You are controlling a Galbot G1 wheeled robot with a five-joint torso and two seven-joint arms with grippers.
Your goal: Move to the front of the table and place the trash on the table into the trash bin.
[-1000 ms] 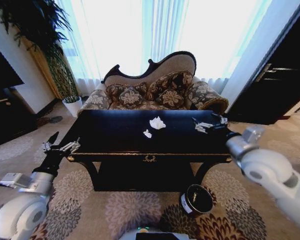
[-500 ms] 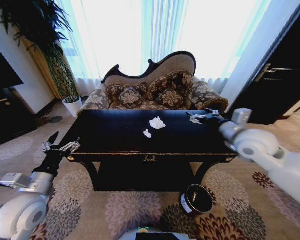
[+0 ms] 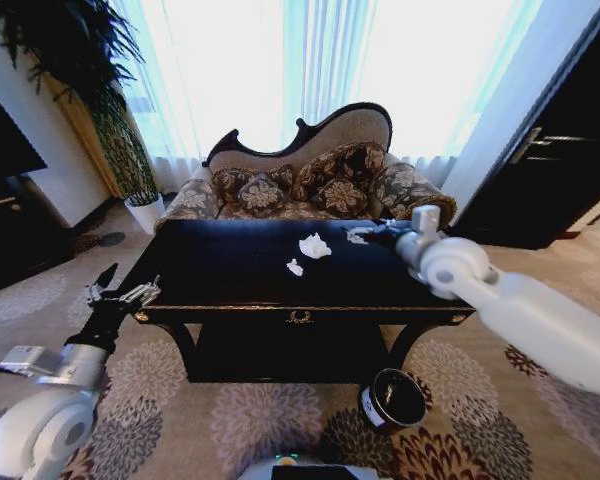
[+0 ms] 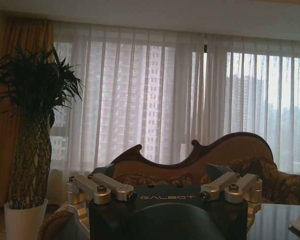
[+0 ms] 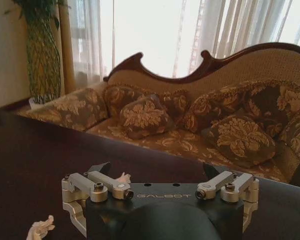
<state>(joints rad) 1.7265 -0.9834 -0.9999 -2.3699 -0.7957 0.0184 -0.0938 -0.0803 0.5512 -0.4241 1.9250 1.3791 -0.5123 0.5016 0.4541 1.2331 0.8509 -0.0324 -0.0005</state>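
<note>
The glossy black table [image 3: 240, 285] stands straight ahead of me. Two white tissue wads lie near its middle, a larger one [image 3: 315, 245] and a smaller one [image 3: 295, 267]. My right gripper [image 3: 360, 235] hovers open over the tabletop, just right of the larger wad. In the right wrist view the open gripper [image 5: 157, 170] has one wad [image 5: 124, 177] just beyond it and another wad [image 5: 40, 227] off to the side on the table [image 5: 35, 165]. My left gripper [image 3: 120, 292] waits open by the table's front left corner. The black trash bin [image 3: 392, 398] stands on the carpet below the table's front right.
A patterned sofa [image 3: 310, 185] sits right behind the table. A tall plant in a white pot [image 3: 145, 210] stands at the back left, a dark cabinet [image 3: 10, 220] at the left wall and a dark door [image 3: 550, 160] at the right. Flowered carpet surrounds the table.
My right arm has swung left across the tabletop, bringing its gripper from the table's right end to beside the larger tissue wad. The left arm has stayed still.
</note>
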